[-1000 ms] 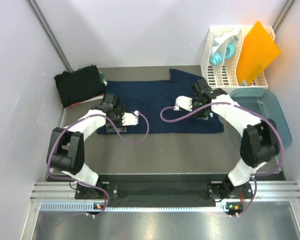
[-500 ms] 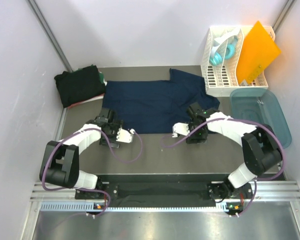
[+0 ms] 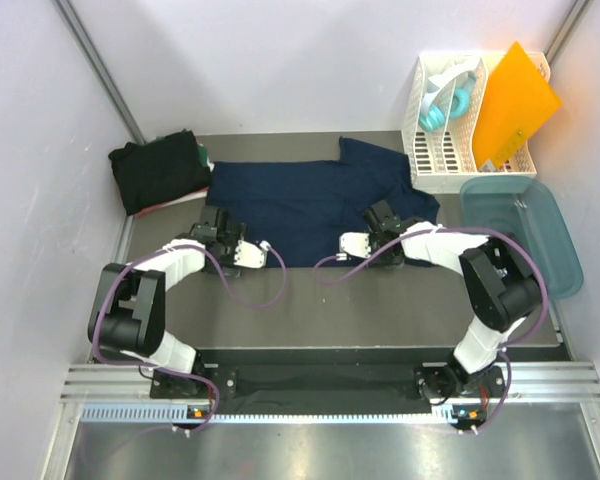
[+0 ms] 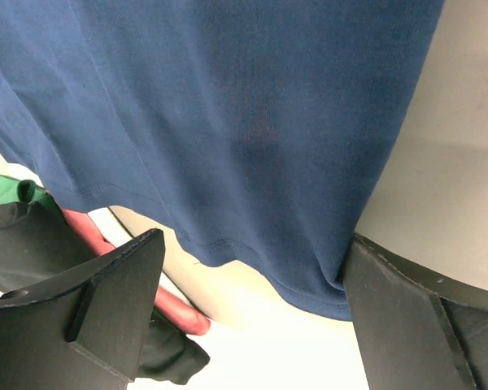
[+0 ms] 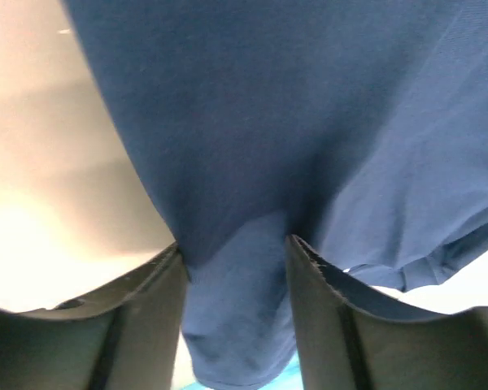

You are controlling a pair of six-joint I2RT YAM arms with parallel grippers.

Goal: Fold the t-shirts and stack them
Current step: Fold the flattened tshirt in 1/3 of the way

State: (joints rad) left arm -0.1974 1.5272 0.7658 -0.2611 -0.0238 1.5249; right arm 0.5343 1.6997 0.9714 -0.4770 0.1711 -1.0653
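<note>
Robot lab cell: white partition walls (image 3: 280, 60) enclosing the grey table (image 3: 360, 310), arms sitting bolted on an aluminium rail (image 3: 330, 385).

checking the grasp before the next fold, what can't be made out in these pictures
- Top view: both claws' fingertips, hidden under their own wrists at the navy t-shirt.
- Top view: how many shirts the dark pile holds; too small.

The top external view looks down from above and behind the arms, bases at 6 o'clock. The 2 wrist views sit very close, each facing the navy t-shirt (image 3: 305, 205) (image 4: 228, 122) (image 5: 293, 138), which all 3 share.
</note>
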